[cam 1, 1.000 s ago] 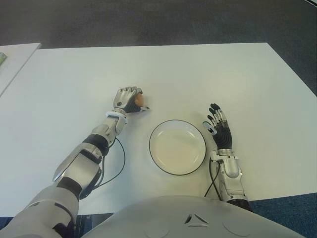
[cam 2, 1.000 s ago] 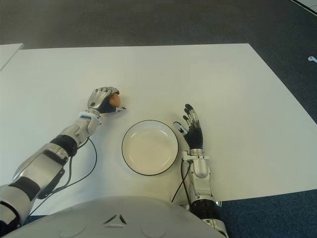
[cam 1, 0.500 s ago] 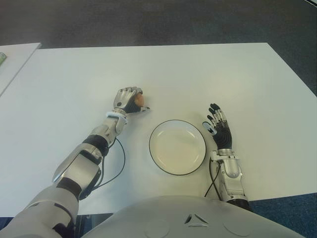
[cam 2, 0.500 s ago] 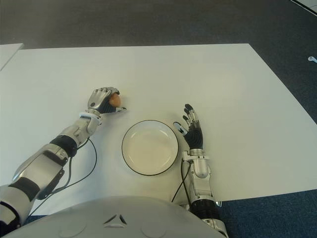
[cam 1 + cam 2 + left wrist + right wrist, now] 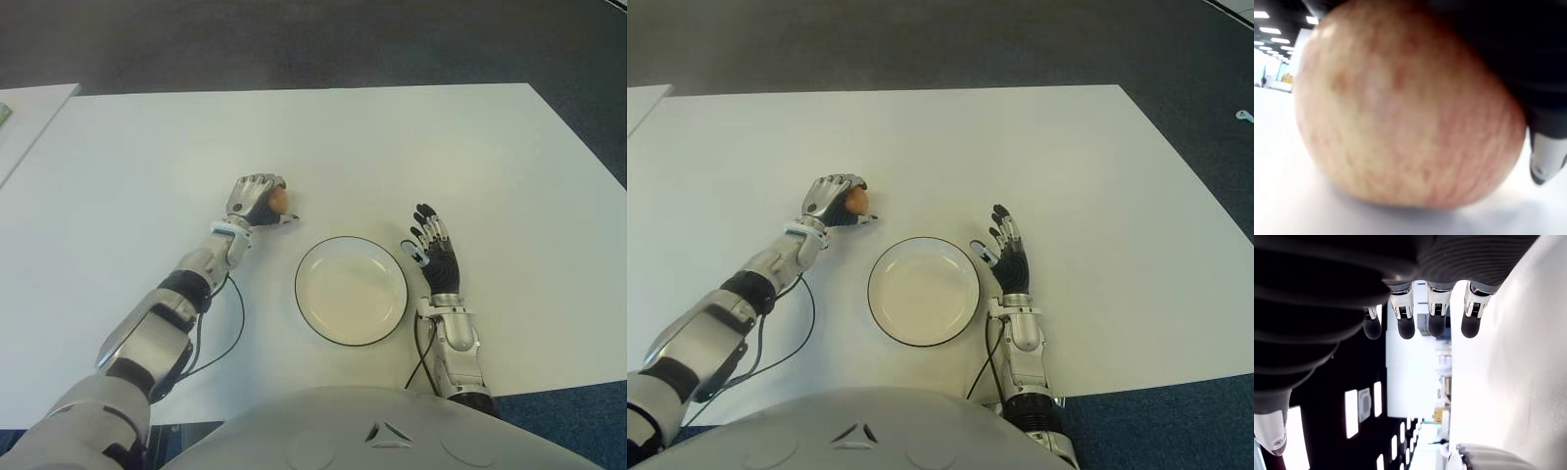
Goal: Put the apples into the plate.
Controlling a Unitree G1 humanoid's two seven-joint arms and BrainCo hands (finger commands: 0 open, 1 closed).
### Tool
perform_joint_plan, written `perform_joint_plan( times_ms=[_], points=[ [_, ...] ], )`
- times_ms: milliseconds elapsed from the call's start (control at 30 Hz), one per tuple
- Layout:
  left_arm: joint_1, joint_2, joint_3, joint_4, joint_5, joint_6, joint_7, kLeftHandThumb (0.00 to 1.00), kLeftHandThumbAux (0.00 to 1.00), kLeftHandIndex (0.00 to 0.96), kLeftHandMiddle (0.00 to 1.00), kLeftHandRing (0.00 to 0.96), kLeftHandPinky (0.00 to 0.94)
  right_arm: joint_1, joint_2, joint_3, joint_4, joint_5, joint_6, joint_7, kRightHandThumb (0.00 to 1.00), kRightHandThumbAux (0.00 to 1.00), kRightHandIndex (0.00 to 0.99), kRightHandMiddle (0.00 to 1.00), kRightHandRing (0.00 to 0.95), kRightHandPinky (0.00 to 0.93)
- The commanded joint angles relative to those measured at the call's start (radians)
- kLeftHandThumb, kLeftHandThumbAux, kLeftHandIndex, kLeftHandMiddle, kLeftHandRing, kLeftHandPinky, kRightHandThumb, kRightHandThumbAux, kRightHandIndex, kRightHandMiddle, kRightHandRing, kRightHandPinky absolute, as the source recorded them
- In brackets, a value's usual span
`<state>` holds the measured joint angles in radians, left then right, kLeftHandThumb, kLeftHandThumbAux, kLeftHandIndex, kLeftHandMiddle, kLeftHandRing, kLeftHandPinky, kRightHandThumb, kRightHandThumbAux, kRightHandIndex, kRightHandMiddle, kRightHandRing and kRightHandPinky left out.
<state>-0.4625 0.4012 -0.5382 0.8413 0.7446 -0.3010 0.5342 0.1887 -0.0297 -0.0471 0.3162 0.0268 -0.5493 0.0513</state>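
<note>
Apple [image 5: 278, 199] held in curled left hand [image 5: 257, 200], on or just above the table [image 5: 147, 176] — wrist view suggests contact, not certain. Sits up-left of the plate [image 5: 397, 274], which holds nothing. Right hand [image 5: 433, 253] right of plate, fingers spread, holding nothing. Grasp done; transfer and release remain. Only one apple visible.

We are seeing a white table [image 5: 392, 147] sitting on dark carpet floor [image 5: 294, 44]; a second white table [image 5: 24, 113] is showing at left.
</note>
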Motion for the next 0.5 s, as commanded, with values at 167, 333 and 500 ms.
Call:
perform_joint_plan(
  times_ms=[167, 333, 500],
  points=[
    [0.121, 0.116, 0.115, -0.439, -0.016, 0.041, -0.136, 0.853, 0.667, 0.399, 0.537, 0.843, 0.804, 0.087, 0.013, -0.026, 0.141, 0.021, 0.055, -0.006, 0.064, 0.502, 0.0, 0.0, 0.0, 0.0],
    [0.175, 0.127, 0.173, -0.648, -0.02, 0.101, -0.218, 0.853, 0.667, 0.4, 0.537, 0.842, 0.794, 0.089, 0.016, -0.025, 0.14, 0.015, 0.062, -0.008, 0.072, 0.488, 0.0, 0.0, 0.0, 0.0],
    [0.202, 0.122, 0.2, -0.74, -0.015, 0.132, -0.262, 0.853, 0.666, 0.402, 0.536, 0.839, 0.784, 0.092, 0.021, -0.021, 0.134, 0.014, 0.067, -0.008, 0.072, 0.476, 0.0, 0.0, 0.0, 0.0]
  ],
)
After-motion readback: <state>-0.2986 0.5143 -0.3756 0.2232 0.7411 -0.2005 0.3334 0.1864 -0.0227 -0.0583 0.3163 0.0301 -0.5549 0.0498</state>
